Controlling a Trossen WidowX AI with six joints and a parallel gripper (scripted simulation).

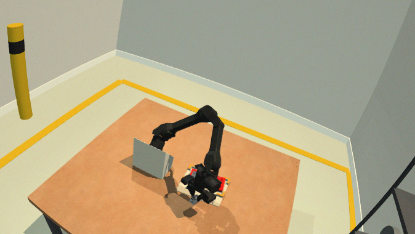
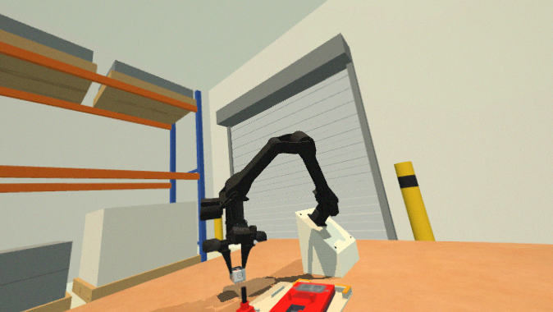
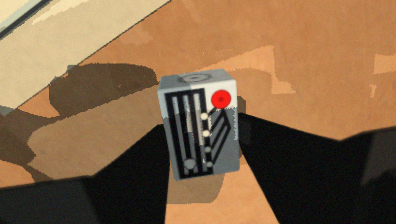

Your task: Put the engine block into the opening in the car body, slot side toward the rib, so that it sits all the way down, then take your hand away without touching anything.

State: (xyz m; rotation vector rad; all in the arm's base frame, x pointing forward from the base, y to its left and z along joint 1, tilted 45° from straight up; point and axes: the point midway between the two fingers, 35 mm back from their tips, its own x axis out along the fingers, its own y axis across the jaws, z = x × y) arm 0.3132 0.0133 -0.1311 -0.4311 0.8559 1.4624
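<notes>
My gripper [image 1: 195,197] [image 2: 238,271] [image 3: 200,127] is shut on the engine block [image 1: 193,200] [image 2: 239,275] [image 3: 200,135], a small grey box, and holds it a little above the table, beside the cream board. In the wrist view the block's top shows dark slots and a red disc, with one black finger on each side. The red car body [image 1: 221,184] [image 2: 325,299] lies on the cream board [image 1: 183,188] [image 2: 268,298] [image 3: 95,42]. In the exterior view a dark opening [image 2: 296,308] shows near the frame's bottom edge. The arm covers much of the body in the top view. The rib cannot be made out.
A red piece with an upright black post [image 2: 244,295] stands near the block in the exterior view. Orange corner pieces [image 2: 344,291] edge the board. The arm's pale wedge-shaped stand [image 1: 148,158] [image 2: 348,264] is on the table [image 1: 101,148] [image 2: 431,279], beyond the board.
</notes>
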